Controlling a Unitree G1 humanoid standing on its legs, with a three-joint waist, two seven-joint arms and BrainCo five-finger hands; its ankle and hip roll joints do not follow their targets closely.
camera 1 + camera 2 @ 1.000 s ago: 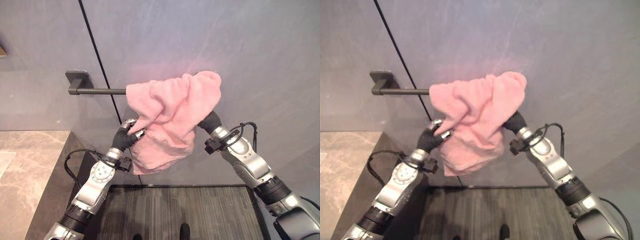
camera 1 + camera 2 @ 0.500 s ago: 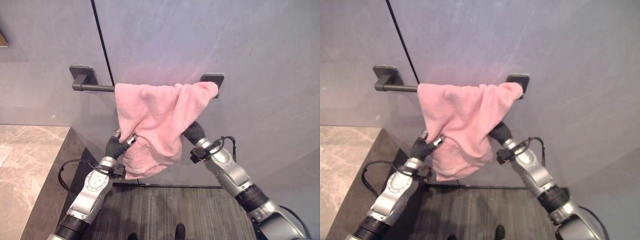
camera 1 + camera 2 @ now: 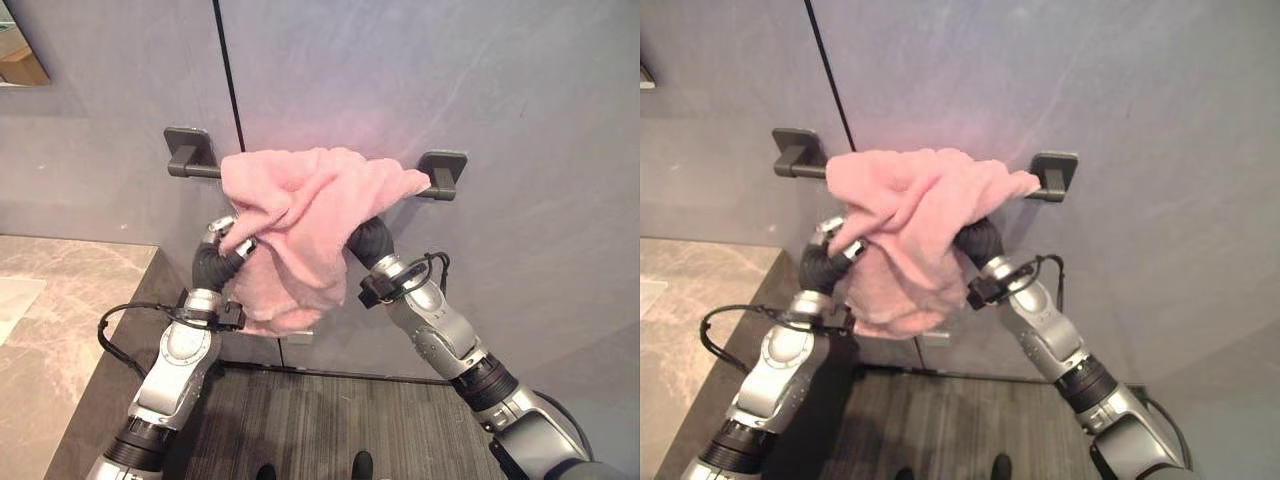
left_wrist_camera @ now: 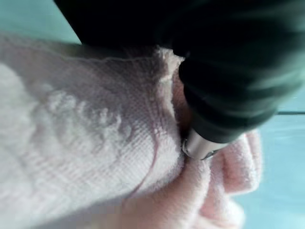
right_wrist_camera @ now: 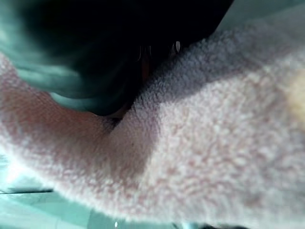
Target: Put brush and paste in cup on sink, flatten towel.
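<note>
The left robot hand [image 3: 228, 238] pinches the pink towel [image 3: 300, 215] bunched on the wall rail [image 3: 442, 178] in the left eye view, the left wrist view shows cloth against it, and the right robot hand's fingers are buried, so flattening remains unfinished.

There is one pink towel [image 3: 300, 215], bunched in folds over one dark towel bar [image 3: 205, 170]. The bar is held by two wall brackets, one left bracket [image 3: 188, 148] and one right bracket [image 3: 443, 172]. Two robot hands reach up to the cloth: one left hand [image 3: 222, 245] at its left side and one right hand [image 3: 367, 240] at its right side. One marbled worktop [image 3: 60, 310] lies to the left.
</note>
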